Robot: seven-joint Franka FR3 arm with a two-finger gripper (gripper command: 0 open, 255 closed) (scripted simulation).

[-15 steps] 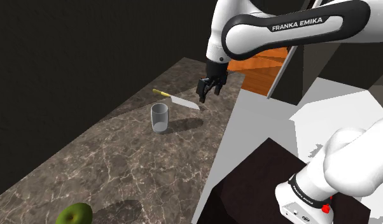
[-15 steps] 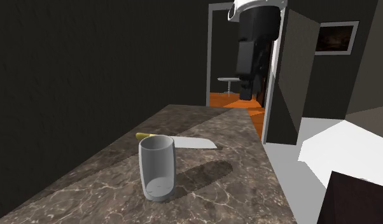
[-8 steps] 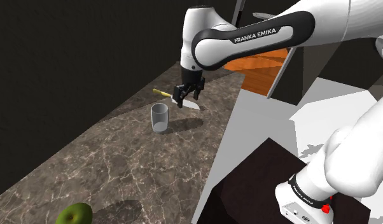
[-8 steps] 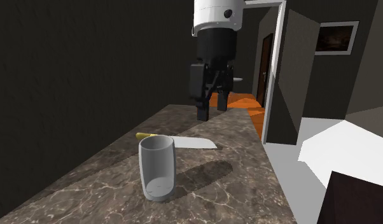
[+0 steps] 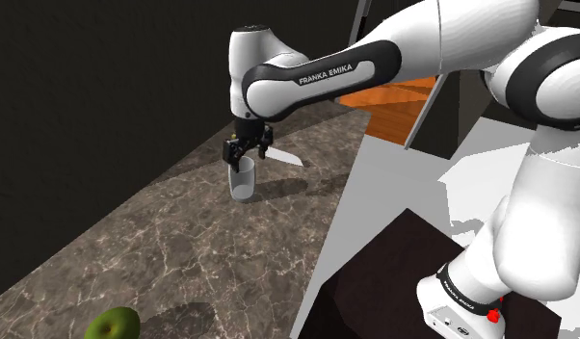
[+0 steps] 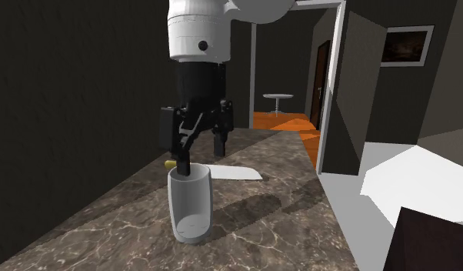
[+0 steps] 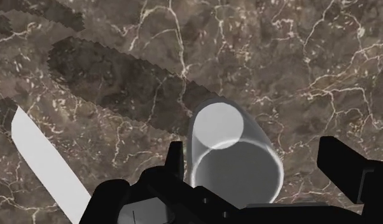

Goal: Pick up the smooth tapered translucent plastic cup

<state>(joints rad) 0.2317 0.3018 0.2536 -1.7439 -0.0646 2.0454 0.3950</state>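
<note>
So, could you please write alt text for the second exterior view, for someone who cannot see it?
Black jaws hang open right over the rim of an upright translucent grey cup on a dark marble counter. A knife with a yellow handle lies behind the cup.

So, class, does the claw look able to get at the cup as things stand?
Probably yes: the open claw hangs above the upright cup, nothing between them; the knife lies apart.

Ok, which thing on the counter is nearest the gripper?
The translucent cup, upright right under the open gripper. The knife lies flat beside it, and the green apple sits far off.
</note>
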